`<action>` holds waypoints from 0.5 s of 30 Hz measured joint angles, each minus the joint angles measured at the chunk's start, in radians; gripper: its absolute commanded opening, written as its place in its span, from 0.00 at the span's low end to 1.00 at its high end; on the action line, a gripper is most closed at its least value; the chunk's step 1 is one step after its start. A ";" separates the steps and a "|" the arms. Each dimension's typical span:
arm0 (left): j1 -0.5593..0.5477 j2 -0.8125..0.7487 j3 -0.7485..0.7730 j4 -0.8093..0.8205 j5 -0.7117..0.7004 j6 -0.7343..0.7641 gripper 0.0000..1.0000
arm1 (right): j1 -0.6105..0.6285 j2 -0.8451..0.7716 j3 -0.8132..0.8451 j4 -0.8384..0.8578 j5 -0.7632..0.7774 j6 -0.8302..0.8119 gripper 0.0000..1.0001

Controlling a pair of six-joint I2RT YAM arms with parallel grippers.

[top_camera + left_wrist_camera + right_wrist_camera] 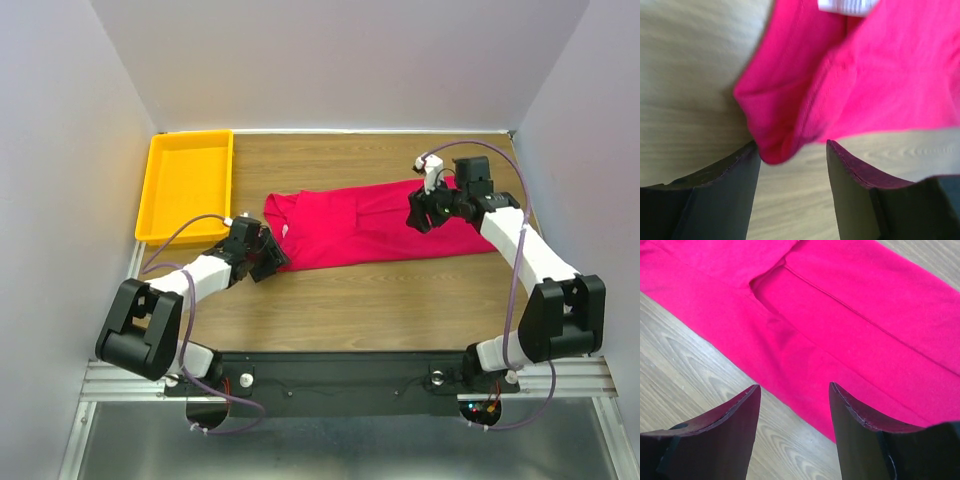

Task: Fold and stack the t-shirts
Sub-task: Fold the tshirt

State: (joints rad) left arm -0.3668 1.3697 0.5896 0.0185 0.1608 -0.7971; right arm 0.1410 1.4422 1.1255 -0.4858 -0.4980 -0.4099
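Note:
The crimson t-shirt (pixel 350 225) lies on the wooden table as a long folded strip, running left to right. My left gripper (pixel 272 255) sits low at its near left corner. In the left wrist view the left gripper (pixel 792 145) stands open, and the bunched corner of the t-shirt (pixel 880 75) reaches just between the fingertips, against the left finger (pixel 735 190). My right gripper (pixel 418 215) hovers over the strip's right part. In the right wrist view the right gripper (pixel 795 385) is open above the near edge of the t-shirt (pixel 855 315), holding nothing.
A yellow plastic tray (pixel 150 190) stands at the back left, just left of the shirt. A white neck label (pixel 847 5) shows on the cloth. Pale walls close in the table on three sides. Bare wood (pixel 380 300) runs between the shirt and the arm bases.

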 measured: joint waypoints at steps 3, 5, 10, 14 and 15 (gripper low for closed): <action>0.000 0.007 0.015 -0.005 -0.063 -0.010 0.55 | -0.019 -0.020 -0.024 0.000 -0.001 0.003 0.63; 0.001 0.008 0.024 -0.015 -0.103 -0.012 0.49 | -0.030 -0.024 -0.032 -0.001 -0.002 0.007 0.63; 0.015 0.013 0.039 -0.040 -0.155 0.000 0.34 | -0.058 -0.027 -0.047 0.000 -0.004 0.011 0.63; 0.038 0.013 0.039 -0.053 -0.170 0.019 0.34 | -0.069 -0.028 -0.047 0.000 -0.003 0.014 0.63; 0.051 0.013 0.039 -0.055 -0.171 0.026 0.29 | -0.072 -0.028 -0.048 0.001 0.001 0.015 0.63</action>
State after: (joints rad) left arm -0.3157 1.3830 0.6289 -0.0364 -0.0097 -0.7715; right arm 0.0692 1.4139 1.0779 -0.4850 -0.4969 -0.3950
